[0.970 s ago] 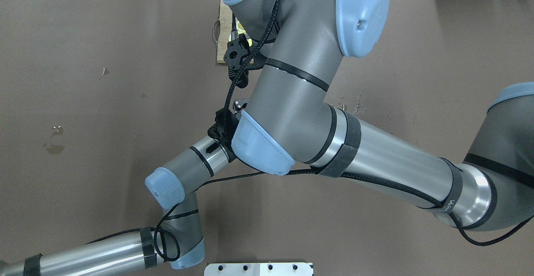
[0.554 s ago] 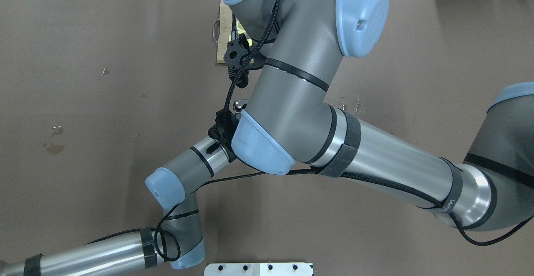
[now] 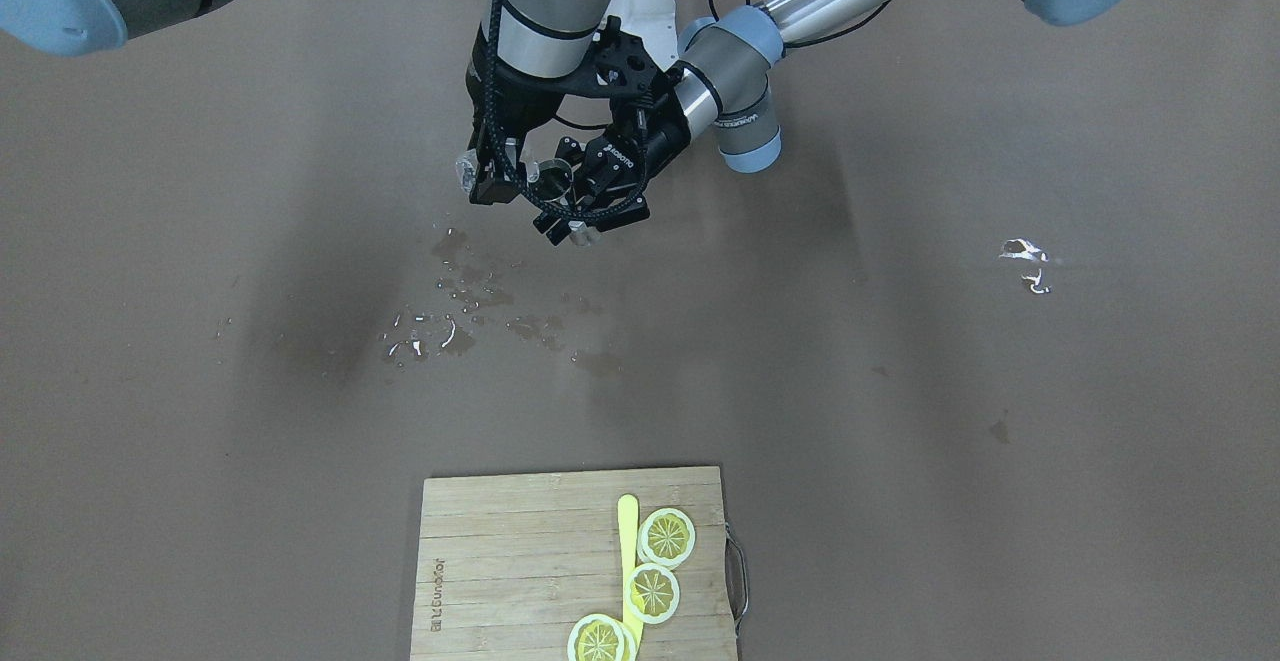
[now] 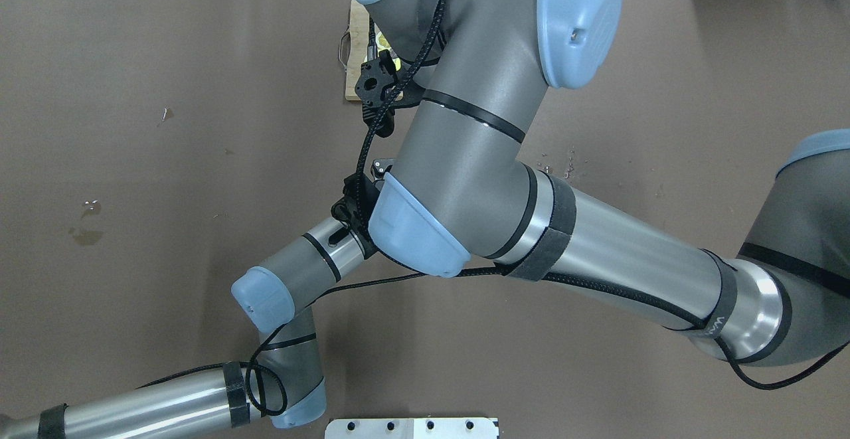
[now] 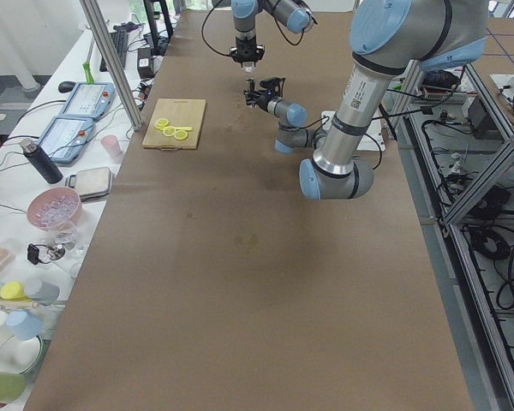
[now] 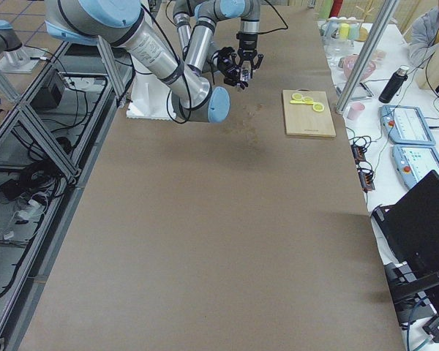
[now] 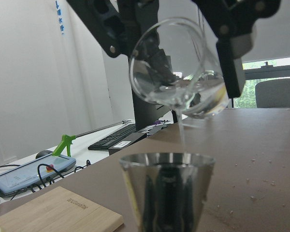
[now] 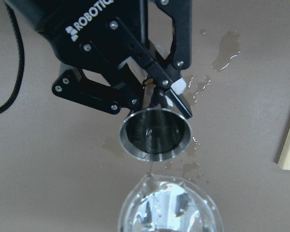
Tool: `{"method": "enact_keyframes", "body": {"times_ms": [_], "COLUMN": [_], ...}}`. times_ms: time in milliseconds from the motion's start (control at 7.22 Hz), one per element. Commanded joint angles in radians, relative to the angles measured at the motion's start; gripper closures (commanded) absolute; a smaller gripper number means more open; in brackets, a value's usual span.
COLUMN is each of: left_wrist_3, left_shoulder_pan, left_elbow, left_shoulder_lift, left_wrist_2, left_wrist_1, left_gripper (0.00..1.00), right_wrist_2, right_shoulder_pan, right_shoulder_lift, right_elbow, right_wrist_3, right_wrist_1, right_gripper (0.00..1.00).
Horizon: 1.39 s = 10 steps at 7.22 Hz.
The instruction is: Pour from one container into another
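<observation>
A clear glass [image 7: 179,67] hangs tilted with my right gripper [image 7: 174,58] shut on it, black fingers [image 7: 229,53] on either side. A thin stream of water [image 7: 182,135] falls from its lip into a shiny metal cup [image 7: 166,193] just below. In the right wrist view the metal cup [image 8: 155,133] is upright and open-mouthed, and my left gripper [image 8: 157,99] is shut on its base; the glass rim [image 8: 169,208] is at the bottom. From the front, the right gripper [image 3: 497,176] and left gripper [image 3: 590,216] meet above the table with the glass [image 3: 540,176] between them.
Water drops and wet patches [image 3: 450,321] lie on the brown table under the grippers, and another small puddle [image 3: 1020,251] lies off to one side. A wooden cutting board [image 3: 500,561] with lemon slices [image 3: 667,536] and a yellow knife sits at the far edge.
The right arm's wrist has barely moved. The left arm has not moved.
</observation>
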Motion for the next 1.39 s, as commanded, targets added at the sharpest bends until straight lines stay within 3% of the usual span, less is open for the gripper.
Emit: {"method": "enact_keyframes", "body": {"times_ms": [0,693,1247], "left_wrist_3": [0.000,0.000,0.002], "left_shoulder_pan": [0.000,0.000,-0.003], "left_elbow": [0.000,-0.006,-0.007], "left_shoulder_lift": [0.000,0.002,0.009], "left_wrist_2": [0.000,0.000,0.002], "left_wrist_1": [0.000,-0.002,-0.002], "left_gripper": [1.00,1.00,1.00], "right_wrist_2": [0.012,0.044,0.124], "right_shoulder_pan": [0.003,0.045,0.151], "right_shoulder_lift": [0.007,-0.006,-0.167], "right_elbow": [0.012,0.061,0.218], "right_wrist_3": [0.003,0.000,-0.006], "right_wrist_1": [0.005,0.015,0.128], "right_gripper": [1.00,1.00,1.00]}}
